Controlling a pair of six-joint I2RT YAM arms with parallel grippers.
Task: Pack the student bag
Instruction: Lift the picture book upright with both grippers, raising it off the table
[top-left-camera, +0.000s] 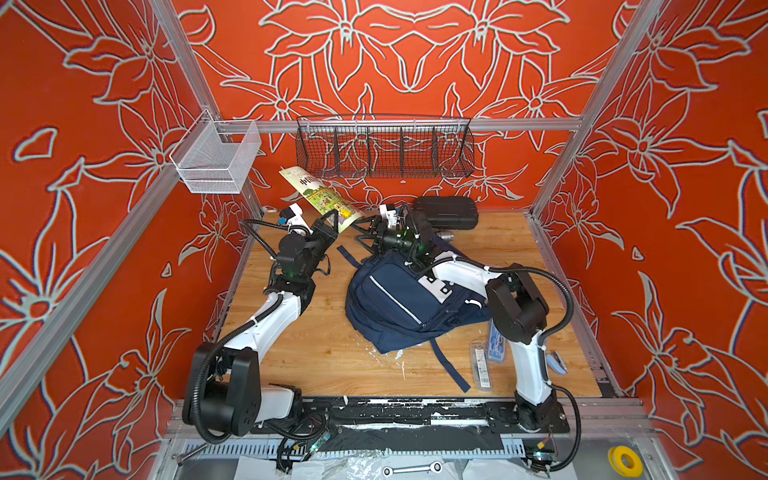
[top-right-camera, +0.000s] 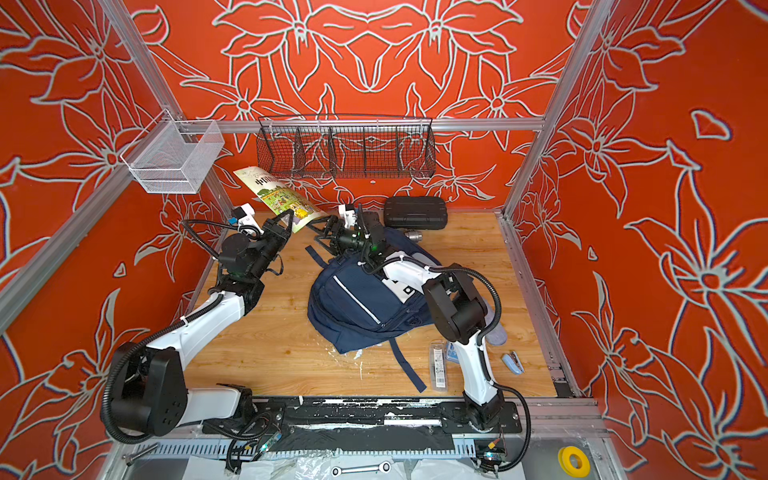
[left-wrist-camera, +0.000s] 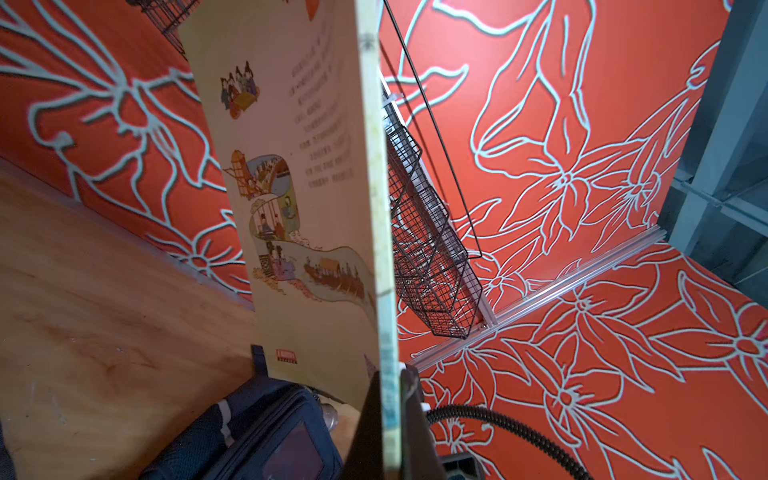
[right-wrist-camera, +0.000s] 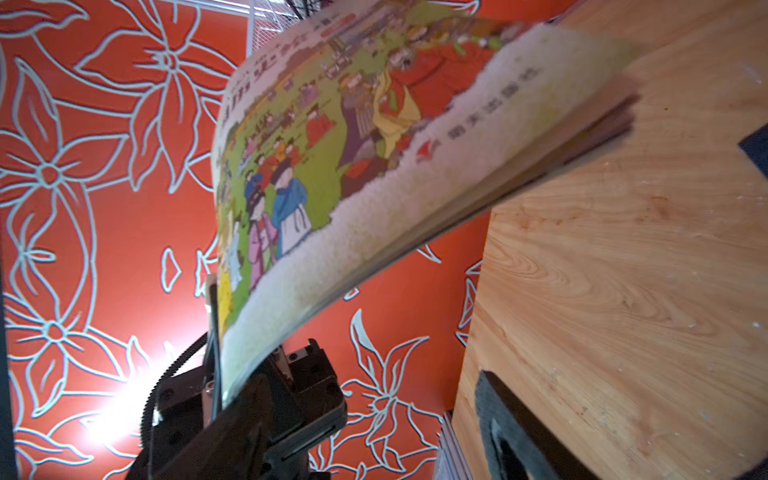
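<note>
Left arm's black elbow (top-left-camera: 226, 390) is looming up front, left claw (top-left-camera: 333, 220) is clamping tight on a picture book (top-left-camera: 322, 195) tilting up over the counter (top-left-camera: 316, 357), right claw (top-left-camera: 359, 233) is hovering spread apart beside its lower corner, and the student bag (top-left-camera: 399, 299) is lying mid-counter under the right arm (top-left-camera: 461, 270).

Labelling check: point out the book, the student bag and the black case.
book (top-left-camera: 323, 198): in a top view, illustrated cover.
student bag (top-left-camera: 386, 309): in a top view, navy front pocket.
black case (top-left-camera: 446, 210): in a top view, lid.
</note>
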